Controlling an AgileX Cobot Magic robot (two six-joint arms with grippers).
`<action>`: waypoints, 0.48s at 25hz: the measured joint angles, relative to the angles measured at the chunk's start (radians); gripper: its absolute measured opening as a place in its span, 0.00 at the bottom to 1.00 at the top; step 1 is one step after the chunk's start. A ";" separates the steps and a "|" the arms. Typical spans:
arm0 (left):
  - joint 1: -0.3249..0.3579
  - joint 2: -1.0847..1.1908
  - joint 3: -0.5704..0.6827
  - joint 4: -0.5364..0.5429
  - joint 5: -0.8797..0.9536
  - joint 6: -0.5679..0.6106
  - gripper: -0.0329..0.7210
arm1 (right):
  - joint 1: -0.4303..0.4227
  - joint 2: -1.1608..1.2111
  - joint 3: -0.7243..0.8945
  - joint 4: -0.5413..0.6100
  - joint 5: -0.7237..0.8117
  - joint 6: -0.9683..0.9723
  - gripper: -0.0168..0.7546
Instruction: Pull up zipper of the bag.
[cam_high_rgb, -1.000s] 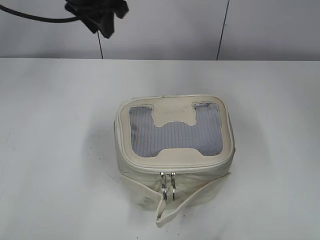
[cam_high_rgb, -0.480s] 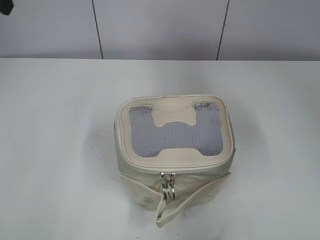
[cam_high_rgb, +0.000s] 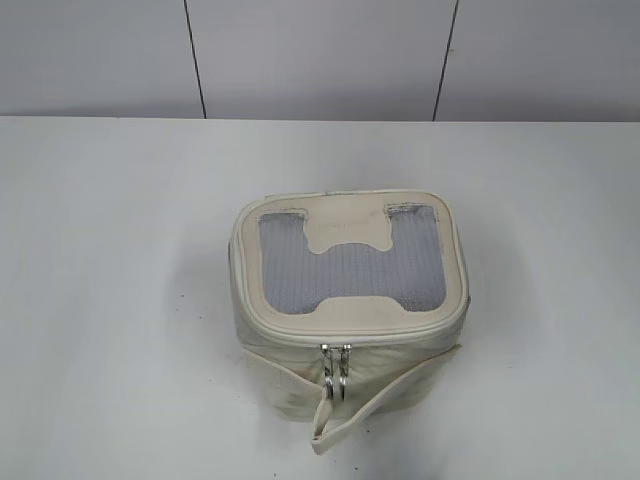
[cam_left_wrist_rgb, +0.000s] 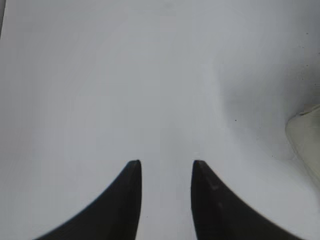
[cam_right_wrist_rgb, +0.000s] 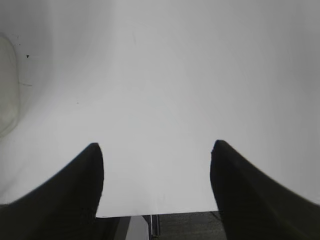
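The bag (cam_high_rgb: 348, 310) sat near the middle of the white counter (cam_high_rgb: 120, 300), its grey ribbed top panel (cam_high_rgb: 350, 270) facing up with the H-shaped cream patch (cam_high_rgb: 347, 232) across it. The zipper (cam_high_rgb: 300, 340) ran around the top rim, and its two silver pulls (cam_high_rgb: 336, 370) hung side by side at the front, just above the loose cream strap (cam_high_rgb: 375, 405). Neither arm touched anything. The left gripper (cam_left_wrist_rgb: 166, 172) hovered over bare counter with its fingers a little apart, the bag's edge at its right. The right gripper (cam_right_wrist_rgb: 156, 155) was spread wide, empty, at the counter's edge.
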 joint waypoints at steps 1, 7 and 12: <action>0.000 -0.061 0.063 -0.004 -0.027 -0.001 0.40 | 0.000 -0.047 0.022 -0.004 0.002 0.000 0.70; 0.000 -0.423 0.398 -0.011 -0.157 -0.004 0.40 | 0.000 -0.330 0.177 -0.027 0.011 -0.001 0.70; 0.000 -0.683 0.559 -0.014 -0.162 0.027 0.40 | 0.000 -0.558 0.277 -0.027 0.015 -0.005 0.70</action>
